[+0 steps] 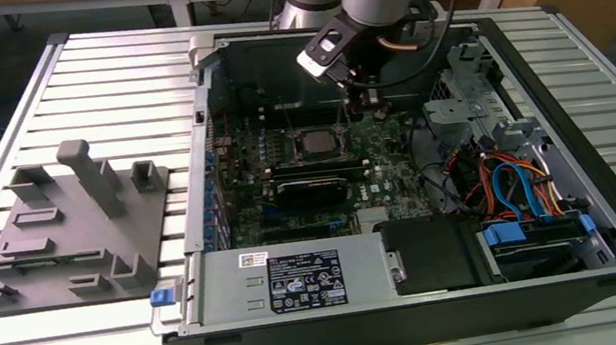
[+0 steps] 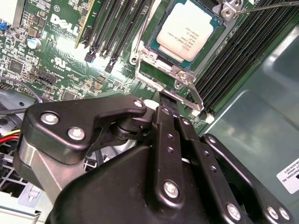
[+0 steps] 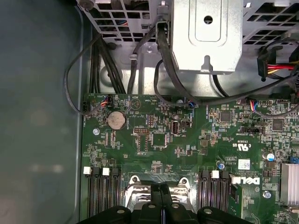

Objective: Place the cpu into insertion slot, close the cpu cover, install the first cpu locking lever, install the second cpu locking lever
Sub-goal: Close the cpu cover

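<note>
Your gripper point(image 2: 164, 100) is closest to you in both wrist views. Its two black fingers are pressed together and you can see nothing pinched between them. In the first wrist view the tips point(image 3: 161, 187) meet along a thin seam, right at the near edge of the cpu cover point(image 3: 138, 186).

In the second wrist view the same silvery frame point(image 2: 163, 72) lies just past your fingertips. You cannot tell from here whether the tips touch it or whether the frame lies fully flat.

Just beyond it, the cpu point(image 2: 187, 29) already sits in the insertion slot point(image 2: 217, 21), grey top up, with the slot's dark rim showing round it. At the slot's far corner a thin locking lever point(image 2: 268, 5) runs off; whether it is latched is not clear.

Long black memory slots point(image 2: 117, 28) flank the socket on both sides. Farther along the green motherboard point(image 3: 187, 140) you have a round coin battery point(image 3: 116, 120). Past the board's edge there are black cables and a grey metal drive bracket point(image 3: 208, 32).

In the exterior view your arm reaches down into the open computer case point(image 1: 584, 150), with the gripper point(image 1: 370, 103) near the cpu point(image 1: 314, 141). The grey power-supply box point(image 1: 286, 284) lies along the case's near edge. The case rests on a slatted metal table point(image 1: 99, 74), with a grey moulded fixture point(image 1: 71, 234) well apart on the exterior view's left.
</note>
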